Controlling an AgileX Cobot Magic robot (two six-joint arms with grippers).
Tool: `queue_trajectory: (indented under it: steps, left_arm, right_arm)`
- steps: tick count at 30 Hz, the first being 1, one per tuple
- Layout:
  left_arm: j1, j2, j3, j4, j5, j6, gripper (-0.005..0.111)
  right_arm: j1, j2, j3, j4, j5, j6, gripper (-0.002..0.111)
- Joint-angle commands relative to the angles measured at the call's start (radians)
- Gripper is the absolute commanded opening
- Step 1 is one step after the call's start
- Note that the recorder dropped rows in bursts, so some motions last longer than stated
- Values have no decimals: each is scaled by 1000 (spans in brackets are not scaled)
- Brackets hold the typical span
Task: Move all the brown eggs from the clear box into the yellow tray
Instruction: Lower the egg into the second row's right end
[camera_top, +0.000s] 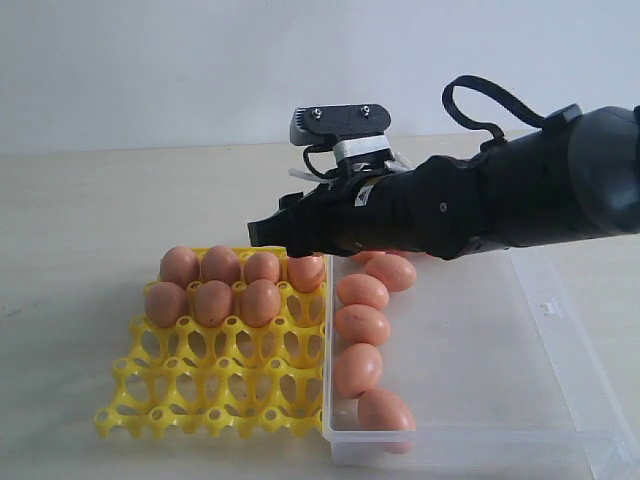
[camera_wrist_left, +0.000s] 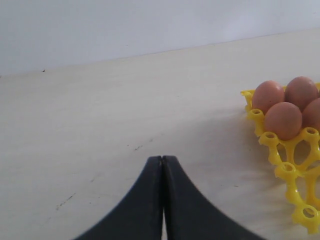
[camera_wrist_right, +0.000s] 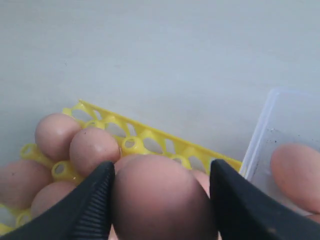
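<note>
brown egg (camera_wrist_right: 159, 192) — in right hand (camera_wrist_right: 162, 202)'s grip

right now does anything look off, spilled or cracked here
Nothing stands out. Seven eggs sit in tray cups; others lie whole in the box, along the wall nearest the tray. The right gripper holds one egg at the tray's back row. No cracks or spills show.

You'll see seven smooth brown eggs (camera_top: 212, 300) in the two far rows of the yellow tray (camera_top: 120, 418), one clamped in the right gripper (camera_wrist_right: 161, 170), and at least five more along the tray-side wall of the clear box (camera_top: 480, 370).
</note>
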Motion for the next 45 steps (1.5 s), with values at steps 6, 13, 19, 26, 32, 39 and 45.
queue_trajectory:
  steps: [6, 13, 19, 26, 32, 39, 45]
  left_arm:
    - [-7, 2, -4, -2, -12, -4, 0]
    - [-7, 2, -4, -2, -12, -4, 0]
    - [-7, 2, -4, -2, -12, -4, 0]
    - [-7, 2, -4, -2, -12, -4, 0]
    - [-7, 2, -4, -2, -12, -4, 0]
    - [-7, 2, -4, -2, -12, -4, 0]
    - [-7, 2, -4, -2, -12, -4, 0]
  right_arm:
    - [33, 53, 4, 0, -66, 131, 20]
    - [55, 89, 4, 0, -72, 138, 20]
    - [55, 91, 4, 0, -55, 157, 20]
    - [55, 91, 34, 0, -70, 168, 20]
    - [55, 91, 34, 0, -71, 186, 20]
    - [56, 91, 34, 0, -63, 186, 20]
    - [56, 91, 34, -76, -75, 246, 25]
